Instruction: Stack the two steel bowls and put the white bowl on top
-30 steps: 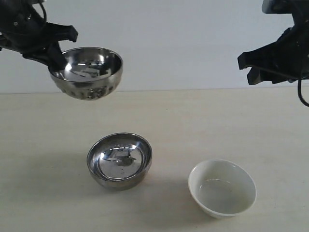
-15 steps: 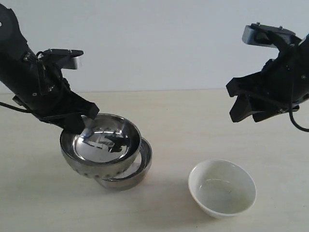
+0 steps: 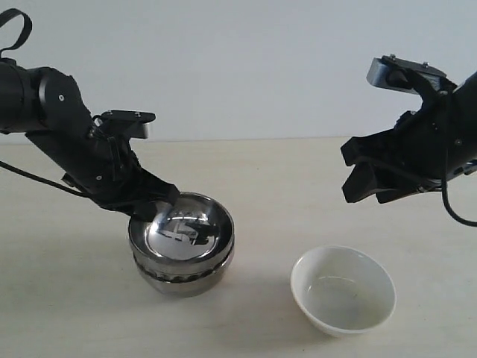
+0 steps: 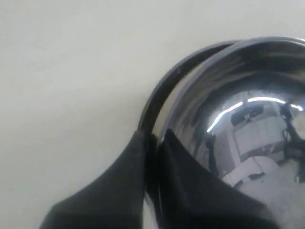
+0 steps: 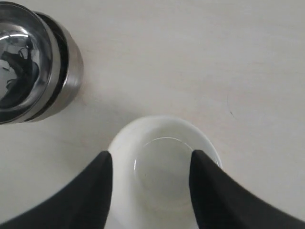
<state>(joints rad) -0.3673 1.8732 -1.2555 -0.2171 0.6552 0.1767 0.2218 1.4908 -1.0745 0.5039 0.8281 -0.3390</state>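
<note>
1. Left gripper [image 3: 161, 204]: jaws pinched on the rim of the top steel bowl [image 3: 183, 230], one finger inside and one outside the wall. Grip sits at about 10 o'clock on that rim in the exterior view.
2. Left wrist view: left gripper [image 4: 151, 143] has both dark fingers [image 4: 114, 195] clamped on the thin rim of the top steel bowl [image 4: 248, 124]. A second rim, the bottom steel bowl [image 4: 159, 93], curves just outside it.
3. Top steel bowl sits nested in the bottom steel bowl [image 3: 186, 277], its rim a little higher and roughly level. The stack rests on the table [image 3: 298, 186], left of centre.
4. Right gripper [image 3: 347, 176]: jaws part open, nothing between them, up in the air.
5. Right wrist view: right gripper [image 5: 148, 161] has its fingers [image 5: 97, 181] framing the white bowl [image 5: 162, 181] below. The steel stack [image 5: 52, 67] stands beside the bowl, apart from it.
6. White bowl [image 3: 343, 289] stands upright on the table, at about 4 o'clock from the stack and not touching it. The right gripper hangs at 12 o'clock from the bowl, clear of it.
7. Left arm [image 3: 67, 142] reaches in from 9 o'clock and right arm [image 3: 440, 142] from 3 o'clock.
</note>
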